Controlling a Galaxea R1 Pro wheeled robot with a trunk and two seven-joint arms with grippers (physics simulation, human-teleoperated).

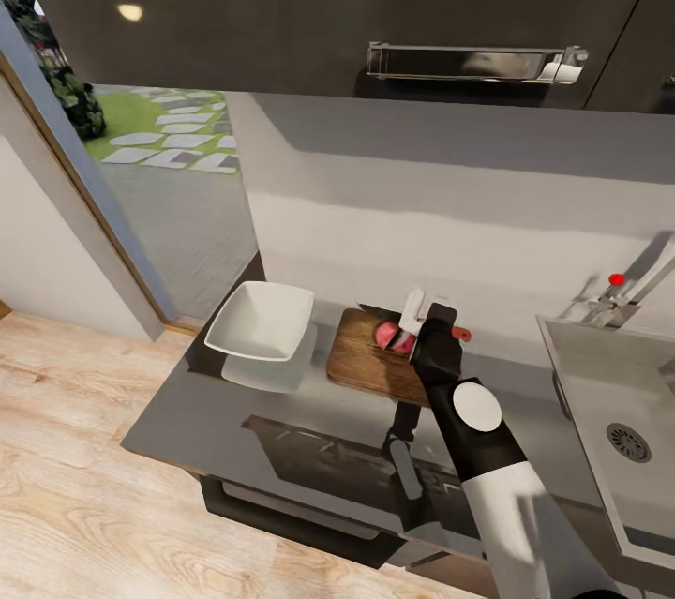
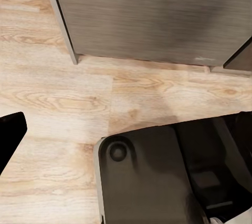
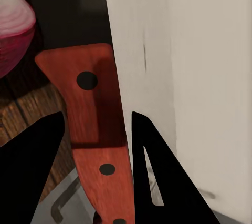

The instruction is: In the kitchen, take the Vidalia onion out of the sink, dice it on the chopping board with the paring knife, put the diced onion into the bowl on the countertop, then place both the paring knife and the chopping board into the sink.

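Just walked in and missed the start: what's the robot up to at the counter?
The robot is working at the chopping board on the grey countertop. Its right end effector is shut on the paring knife, holding it by the red-orange handle right beside the pinkish Vidalia onion, which sits on the board. The white bowl waits empty just left of the board, and the sink lies to the right. The left end effector hangs low over the wooden floor.

Ahead of you, a dark upper cabinet (image 1: 281, 8) with a chrome bar handle (image 1: 473, 63) hangs over a pale grey wall (image 1: 422, 196). To your left, a doorway shows a lawn with stepping stones (image 1: 178, 135). Light wood flooring (image 1: 84, 449) lies below.
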